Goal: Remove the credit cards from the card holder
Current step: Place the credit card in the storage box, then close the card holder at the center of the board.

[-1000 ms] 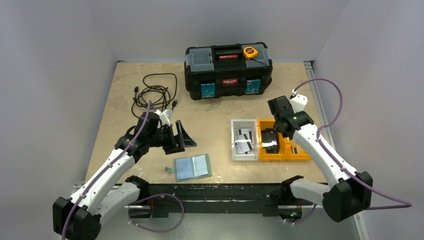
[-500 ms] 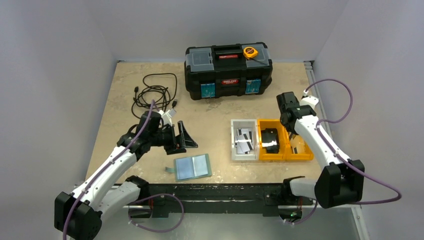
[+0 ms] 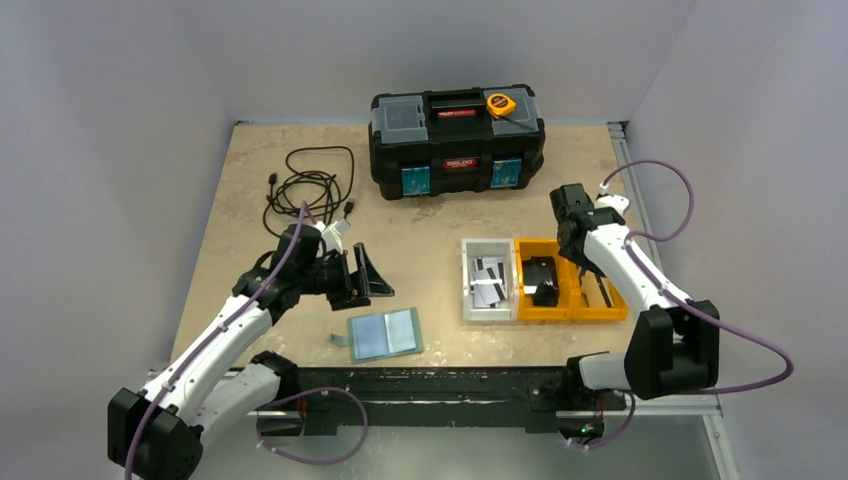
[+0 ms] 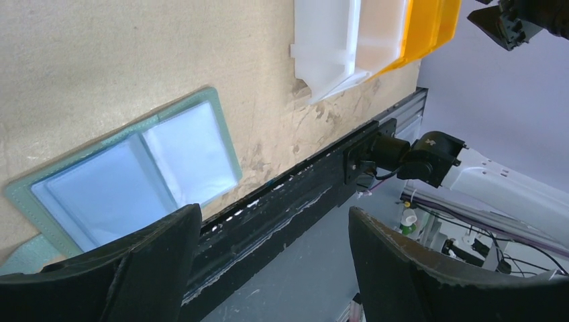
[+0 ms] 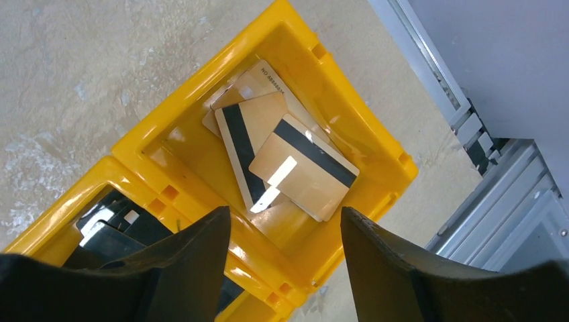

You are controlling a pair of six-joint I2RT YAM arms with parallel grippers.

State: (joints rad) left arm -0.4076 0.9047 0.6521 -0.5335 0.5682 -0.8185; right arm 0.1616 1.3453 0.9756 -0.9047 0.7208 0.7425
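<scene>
The teal card holder (image 3: pixel 385 333) lies open and flat near the table's front edge, its pale blue pockets (image 4: pixel 134 174) facing up. My left gripper (image 3: pixel 368 285) hovers just behind it, open and empty (image 4: pixel 272 221). Tan credit cards (image 5: pixel 305 168) with black stripes lie stacked in the right compartment of the orange bin (image 3: pixel 597 312). Black credit cards (image 5: pixel 111 225) fill the compartment beside it (image 3: pixel 540 280). My right gripper (image 5: pixel 285 221) hangs open above the tan cards with nothing between its fingers. From above, it (image 3: pixel 578 255) sits over the bin's far edge.
A white bin (image 3: pixel 466 285) holding pale cards stands left of the orange one. A black toolbox (image 3: pixel 457 140) with a yellow tape measure (image 3: pixel 500 104) is at the back. A coiled black cable (image 3: pixel 312 185) lies back left. A metal rail (image 5: pixel 470 134) borders the table's right side.
My right gripper has gone from shut to open and has swung from over the black-card compartment toward the right and slightly to the front. The left arm has barely moved.
</scene>
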